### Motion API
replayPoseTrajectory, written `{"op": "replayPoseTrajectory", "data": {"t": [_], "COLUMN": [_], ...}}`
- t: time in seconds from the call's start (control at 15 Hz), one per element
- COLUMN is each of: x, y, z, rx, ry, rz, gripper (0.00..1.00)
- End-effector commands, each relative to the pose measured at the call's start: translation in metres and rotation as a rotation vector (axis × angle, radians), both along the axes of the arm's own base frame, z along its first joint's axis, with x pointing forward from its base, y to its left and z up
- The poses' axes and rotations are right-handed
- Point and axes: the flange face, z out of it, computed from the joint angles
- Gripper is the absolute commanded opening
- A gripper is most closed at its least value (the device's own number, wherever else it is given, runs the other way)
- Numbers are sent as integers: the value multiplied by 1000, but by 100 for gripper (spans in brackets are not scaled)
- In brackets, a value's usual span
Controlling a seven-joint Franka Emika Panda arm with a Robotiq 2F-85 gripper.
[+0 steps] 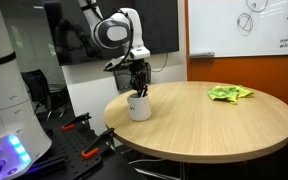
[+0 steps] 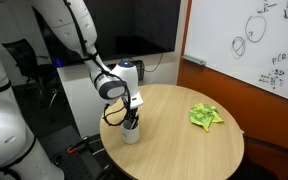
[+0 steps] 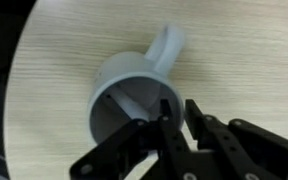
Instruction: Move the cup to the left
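Note:
The cup [image 1: 139, 106] is a white mug that stands upright near the edge of the round wooden table [image 1: 214, 125]. It also shows in the other exterior view [image 2: 131, 131]. In the wrist view the cup [image 3: 124, 85] is seen from above, with its handle pointing away from me. My gripper [image 3: 174, 115] comes down from above onto the rim, one finger inside the cup and one outside. The fingers are partly open and opening around the cup's wall. The gripper shows in both exterior views [image 1: 137, 88] [image 2: 132, 118].
A crumpled green cloth [image 1: 229, 93] [image 2: 204, 116] lies on the far side of the table [image 2: 174, 150]. A whiteboard [image 2: 254, 45] hangs on the wall behind. Red-handled tools [image 1: 92, 148] lie on a dark bench below the table edge.

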Motion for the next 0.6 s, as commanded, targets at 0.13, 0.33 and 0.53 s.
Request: {"op": "replayPoseTrajectory", "data": {"t": [0.13, 0.33, 0.53], "x": [-1, 1, -2], "y": [0, 7, 14], "z": [11, 35, 66], "rx": [-18, -15, -34], "ry": [-33, -41, -3], "rz": [17, 76, 193], "gripper": [70, 94, 100]}}
